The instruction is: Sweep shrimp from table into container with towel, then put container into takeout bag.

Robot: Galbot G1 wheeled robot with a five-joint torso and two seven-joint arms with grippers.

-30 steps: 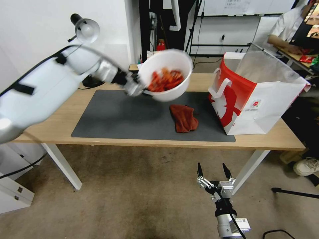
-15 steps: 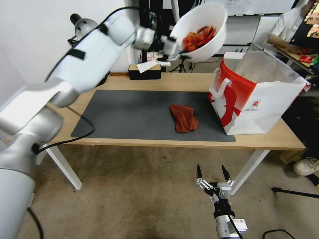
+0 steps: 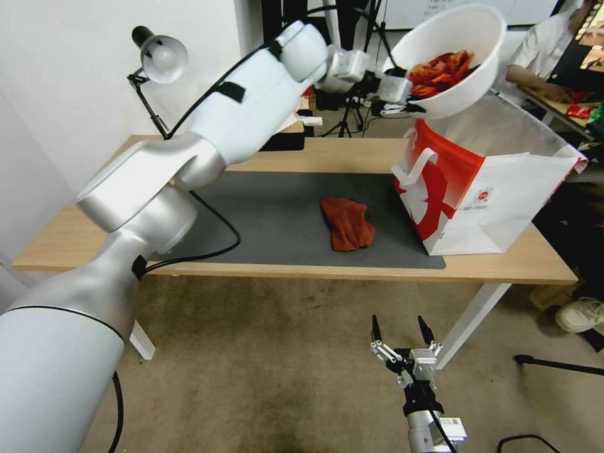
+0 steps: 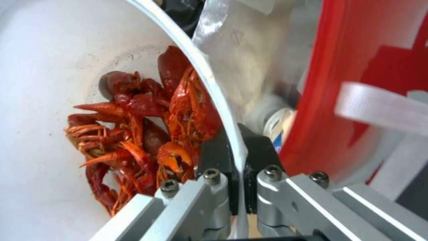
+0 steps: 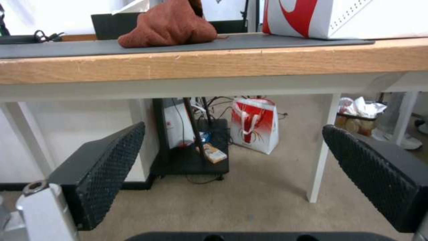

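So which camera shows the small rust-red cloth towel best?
The head view: the small rust-red cloth towel lies whole on the dark grey mat. The right wrist view catches it edge-on from just above table height.

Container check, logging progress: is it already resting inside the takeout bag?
No, the left hand holds the container above the takeout bag.

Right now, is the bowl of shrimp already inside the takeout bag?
Not yet. The left gripper holds the bowl by its rim, tilted, above the open bag, with the shrimp inside it.
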